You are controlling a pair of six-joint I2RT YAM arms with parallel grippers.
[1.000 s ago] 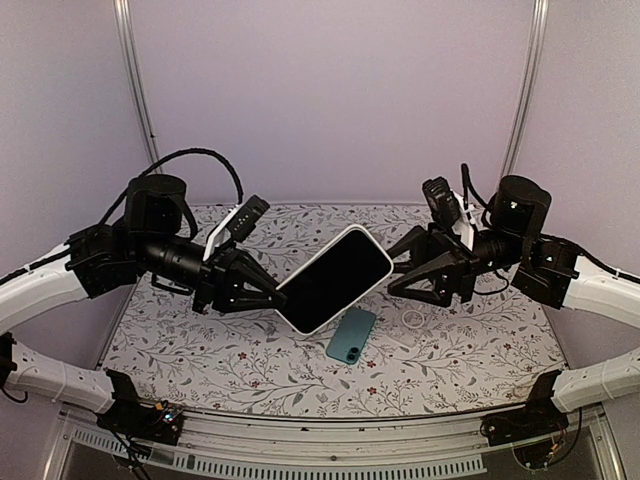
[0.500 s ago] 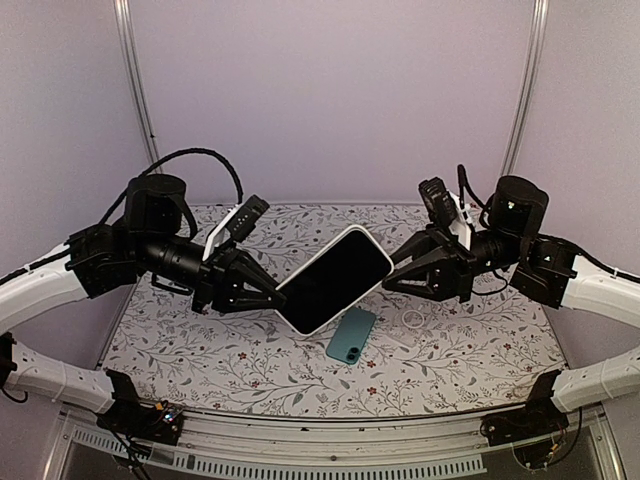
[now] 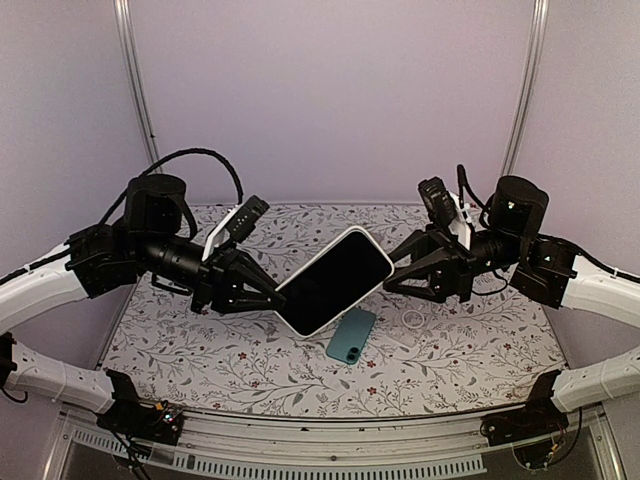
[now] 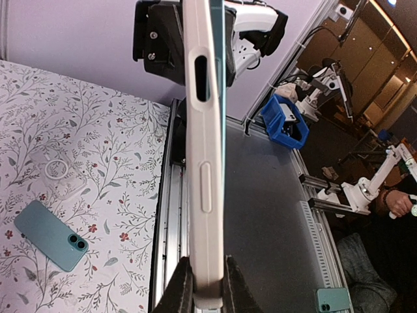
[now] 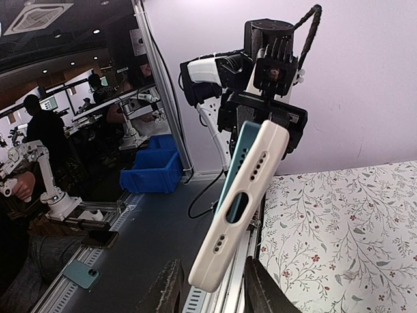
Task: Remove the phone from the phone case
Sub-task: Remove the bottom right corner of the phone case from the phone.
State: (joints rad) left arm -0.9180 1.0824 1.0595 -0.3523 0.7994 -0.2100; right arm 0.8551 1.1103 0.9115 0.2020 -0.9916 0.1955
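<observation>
Pinching the case (image 4: 199, 130), my left pincer (image 4: 205, 287) grips; right pincer (image 5: 210, 288) spread astride its probably rubbery, peelable end rim.

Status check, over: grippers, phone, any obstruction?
Left gripper shut on cased phone, held aloft. Right gripper open, straddling its far end. Not yet separated. Nothing in the way.

The phone case (image 4: 203, 163) looks like smooth, matt white plastic, faintly rubbery along its edge. The phone (image 3: 335, 280) inside it has a glossy black glass face. The left hand (image 3: 272, 297) and right hand (image 3: 390, 280) are matt black plastic. The table (image 3: 200, 340) has a matt, floral-printed covering edged by a dull metal rail (image 3: 300, 428). The teal phone (image 3: 351, 335) lying there has a smooth satin back.
</observation>
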